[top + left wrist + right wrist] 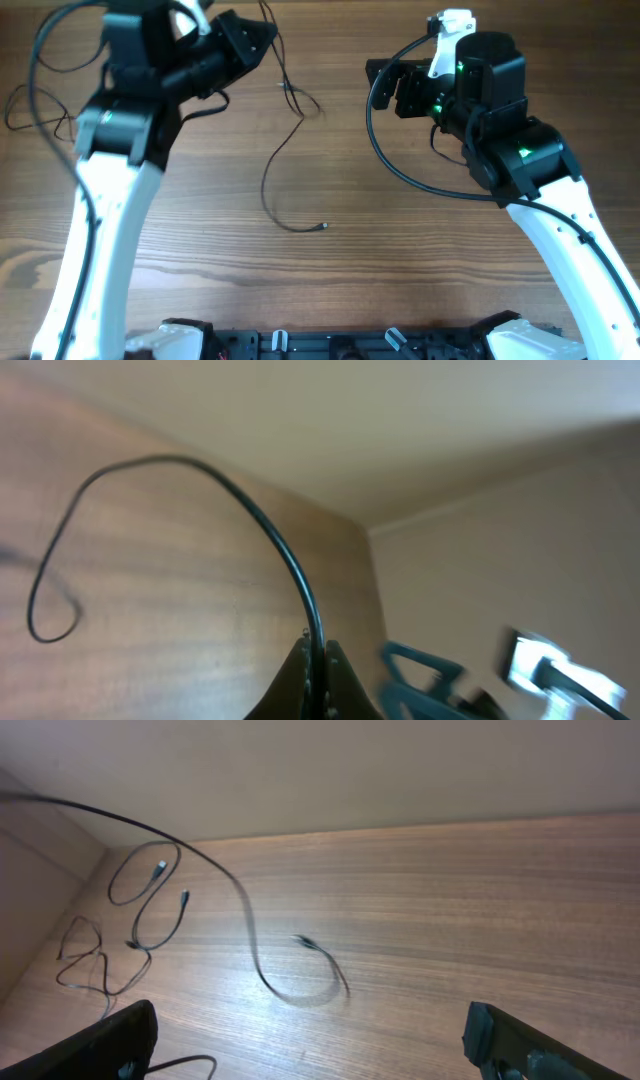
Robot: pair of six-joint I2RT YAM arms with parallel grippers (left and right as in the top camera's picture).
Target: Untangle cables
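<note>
My left gripper (258, 35) is at the back left, raised above the table and shut on a thin black cable (268, 175). The cable hangs down from it, curves across the wood and ends in a small silvery plug (322, 227). In the left wrist view the jaws (318, 665) pinch this cable (250, 510), which arcs away to a loop. My right gripper (385, 85) is at the back right, open and empty, with fingers wide apart (310, 1035). The same cable (255, 960) shows blurred in the right wrist view. More loose cables (140, 900) lie at the left.
Thin loose cords (12, 108) lie by the table's left edge, past the left arm. Thick black robot wiring (385, 150) loops beside the right arm. The wooden table (400, 260) runs to a wall at the back (350, 770).
</note>
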